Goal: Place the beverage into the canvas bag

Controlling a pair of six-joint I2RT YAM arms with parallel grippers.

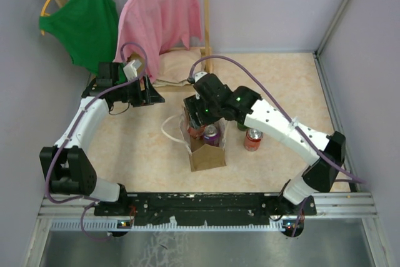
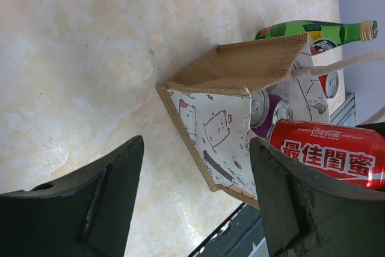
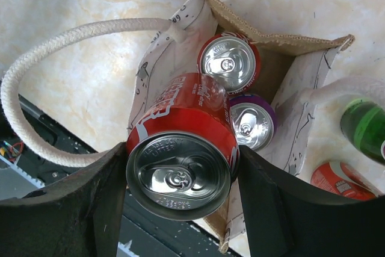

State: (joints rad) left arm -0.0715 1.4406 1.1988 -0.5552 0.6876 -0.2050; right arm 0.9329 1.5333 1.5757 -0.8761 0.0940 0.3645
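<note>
The tan canvas bag (image 1: pixel 207 154) stands open at the table's middle, with white cord handles (image 3: pixel 57 46). A red can (image 3: pixel 228 61) and a purple can (image 3: pixel 252 124) stand inside it. My right gripper (image 1: pixel 199 117) is shut on a red cola can (image 3: pixel 180 148) and holds it tilted over the bag's mouth, its lower end just inside the rim. The left wrist view shows that can (image 2: pixel 328 154) beside the bag (image 2: pixel 222 88). My left gripper (image 1: pixel 149 92) is open and empty, well left of the bag; its fingers (image 2: pixel 90 203) frame table and part of the bag.
A green bottle (image 1: pixel 241 126) and another red can (image 1: pixel 253 140) stand just right of the bag. A folded beige cloth (image 1: pixel 178 67) lies at the back. Green (image 1: pixel 81 17) and pink (image 1: pixel 162 10) garments hang behind. Walls close the sides.
</note>
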